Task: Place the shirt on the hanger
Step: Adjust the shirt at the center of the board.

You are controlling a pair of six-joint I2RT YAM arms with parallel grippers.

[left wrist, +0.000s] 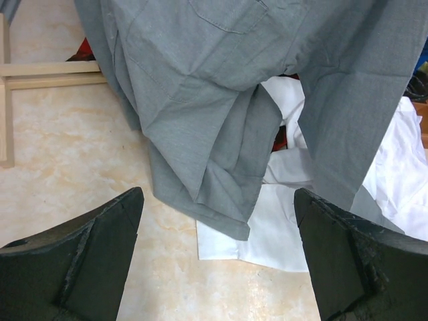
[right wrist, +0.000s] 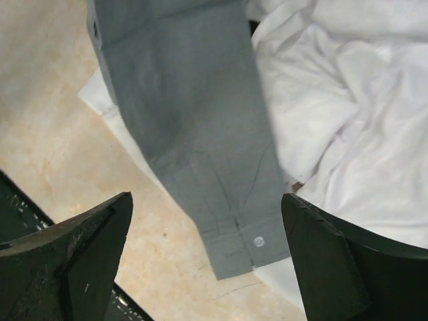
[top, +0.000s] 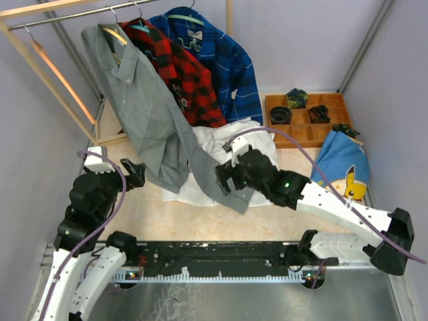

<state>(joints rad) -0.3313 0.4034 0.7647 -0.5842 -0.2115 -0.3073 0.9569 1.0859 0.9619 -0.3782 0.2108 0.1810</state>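
You are seeing the shirt (top: 144, 114) hanging on the hanger (top: 115, 35), worktop's far-left corner | left gripper (left wrist: 217, 194), right gripper (right wrist: 206, 197) both gaping wide, gripping nothing | seemingly nothing needing doing

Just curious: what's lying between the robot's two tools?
The grey shirt, its lower end lying over a white shirt; the top view shows it.

Shirt (top: 150, 127): matt grey fine-woven cloth with one glossy button (right wrist: 259, 241) on the cuff; the white shirt (left wrist: 267, 234) under it is matt, crumpled cloth. Tabletop (left wrist: 60, 154) is smooth marbled beige with a slight sheen; rack (left wrist: 47, 68) at upper left is bare pale wood with a dull metal rod (top: 67, 17), and the tray (top: 267, 114) at upper right is orange-brown wood. Left fingers (left wrist: 100, 254) are matt black, rough and scuffed at the edges.
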